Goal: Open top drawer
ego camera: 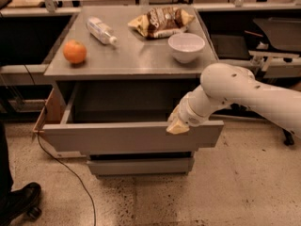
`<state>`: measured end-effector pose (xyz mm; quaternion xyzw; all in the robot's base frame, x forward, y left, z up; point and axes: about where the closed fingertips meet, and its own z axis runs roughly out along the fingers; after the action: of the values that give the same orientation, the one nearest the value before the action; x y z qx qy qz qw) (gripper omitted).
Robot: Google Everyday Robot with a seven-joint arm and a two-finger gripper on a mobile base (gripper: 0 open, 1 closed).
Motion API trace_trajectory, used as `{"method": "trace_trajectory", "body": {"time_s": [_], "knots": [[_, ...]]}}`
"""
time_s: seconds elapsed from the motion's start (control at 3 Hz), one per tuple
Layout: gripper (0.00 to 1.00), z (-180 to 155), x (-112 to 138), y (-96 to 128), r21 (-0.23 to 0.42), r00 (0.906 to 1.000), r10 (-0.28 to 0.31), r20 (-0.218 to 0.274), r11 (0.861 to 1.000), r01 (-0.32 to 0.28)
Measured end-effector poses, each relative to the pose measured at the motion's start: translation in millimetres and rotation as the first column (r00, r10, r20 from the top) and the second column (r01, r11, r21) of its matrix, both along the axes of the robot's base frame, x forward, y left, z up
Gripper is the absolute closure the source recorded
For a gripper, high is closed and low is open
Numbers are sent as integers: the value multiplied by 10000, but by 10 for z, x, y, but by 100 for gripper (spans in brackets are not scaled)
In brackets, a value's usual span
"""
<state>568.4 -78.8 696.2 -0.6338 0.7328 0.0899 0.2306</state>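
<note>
The top drawer is a wide grey metal drawer with a flat front, pulled well out of the cabinet so its dark inside shows. My gripper sits at the top edge of the drawer front, right of its middle, at the end of my white arm that comes in from the right. A narrower grey drawer front below it is closed.
On the cabinet top lie an orange, a plastic bottle, a chip bag and a white bowl. A cardboard box and a cable are at the left. A shoe is at the lower left.
</note>
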Motion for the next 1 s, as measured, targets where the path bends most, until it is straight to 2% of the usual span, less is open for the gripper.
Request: {"method": "trace_trajectory", "body": {"time_s": [0.33,0.67,1.0], "knots": [[58,57,-149,-17,48,9994,-61,-345,10000,63],[34,56,-149,-17,48,9994,-61,-345,10000,63],[11,254,-166,-104,11,9977,-292,-620,9996,293]]}}
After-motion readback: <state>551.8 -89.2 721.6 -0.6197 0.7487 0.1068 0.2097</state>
